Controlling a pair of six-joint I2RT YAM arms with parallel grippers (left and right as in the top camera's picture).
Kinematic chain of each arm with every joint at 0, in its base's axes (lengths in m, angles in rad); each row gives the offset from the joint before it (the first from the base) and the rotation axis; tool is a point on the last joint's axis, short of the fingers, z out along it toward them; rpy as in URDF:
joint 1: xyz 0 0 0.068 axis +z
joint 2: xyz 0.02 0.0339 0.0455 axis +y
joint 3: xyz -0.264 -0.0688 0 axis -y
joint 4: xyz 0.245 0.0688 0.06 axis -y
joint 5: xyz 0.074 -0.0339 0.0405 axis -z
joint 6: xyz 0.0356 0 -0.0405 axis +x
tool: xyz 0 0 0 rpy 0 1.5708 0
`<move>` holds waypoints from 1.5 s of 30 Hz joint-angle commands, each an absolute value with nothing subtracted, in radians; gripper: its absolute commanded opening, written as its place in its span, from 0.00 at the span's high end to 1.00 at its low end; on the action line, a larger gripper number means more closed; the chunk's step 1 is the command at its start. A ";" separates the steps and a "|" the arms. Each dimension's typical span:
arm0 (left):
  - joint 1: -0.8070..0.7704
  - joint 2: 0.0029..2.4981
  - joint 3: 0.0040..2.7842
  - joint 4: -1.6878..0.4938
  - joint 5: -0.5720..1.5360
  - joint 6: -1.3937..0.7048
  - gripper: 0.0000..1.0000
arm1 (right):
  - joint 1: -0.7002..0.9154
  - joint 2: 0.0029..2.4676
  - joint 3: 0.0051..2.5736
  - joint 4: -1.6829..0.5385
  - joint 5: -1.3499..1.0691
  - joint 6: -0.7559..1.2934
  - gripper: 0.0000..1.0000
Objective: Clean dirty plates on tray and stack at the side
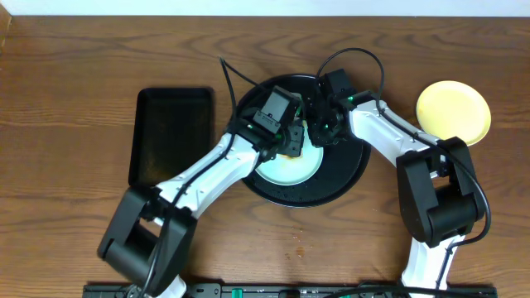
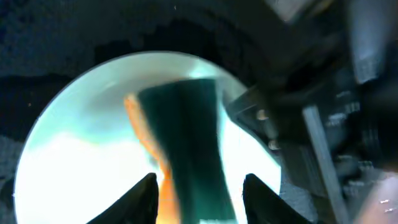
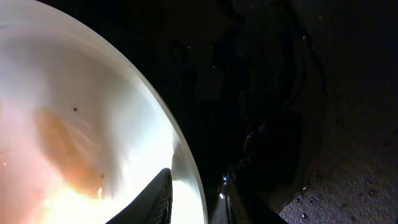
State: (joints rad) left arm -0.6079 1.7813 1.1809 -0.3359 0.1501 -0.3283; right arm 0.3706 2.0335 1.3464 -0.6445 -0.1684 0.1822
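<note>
A pale mint plate [image 1: 291, 170] lies on the round black tray [image 1: 348, 170]. My left gripper [image 1: 288, 142] hovers over it, opening around a sponge [image 2: 186, 137] with a dark green face and an orange side, which is pressed on the plate [image 2: 68, 168]. My right gripper [image 1: 321, 131] is at the plate's far right rim. In the right wrist view its fingers [image 3: 199, 174] straddle the rim, part open, and the plate [image 3: 93, 87] shows an orange-brown patch. The pale yellow plate [image 1: 453, 112] lies on the wooden table to the right. A second mint plate is not visible.
A black rectangular tray [image 1: 171, 136] lies on the table left of the round tray. Both arms cross over the round tray, with cables looping above it. The brown wood tabletop [image 1: 83, 83] spreads around the trays.
</note>
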 commanded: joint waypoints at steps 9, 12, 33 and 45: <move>-0.607 1.872 1.172 -0.330 0.048 -0.319 0.25 | 0.368 2.048 1.338 -0.648 -0.140 0.186 0.73; -0.608 1.910 1.172 -0.318 0.047 -0.319 0.24 | 0.368 2.048 1.338 -0.648 -0.140 0.186 0.73; -0.606 1.977 1.173 -0.231 0.048 -0.308 0.44 | 0.368 2.048 1.338 -0.648 -0.140 0.186 0.72; -0.609 1.881 1.168 -0.445 0.131 -0.316 0.40 | 0.368 2.048 1.338 -0.647 -0.140 0.186 0.72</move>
State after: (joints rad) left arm -0.6079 1.9030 1.1786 -0.4164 0.0853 -0.3141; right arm 0.3702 2.0335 1.3464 -0.6441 -0.1650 0.1822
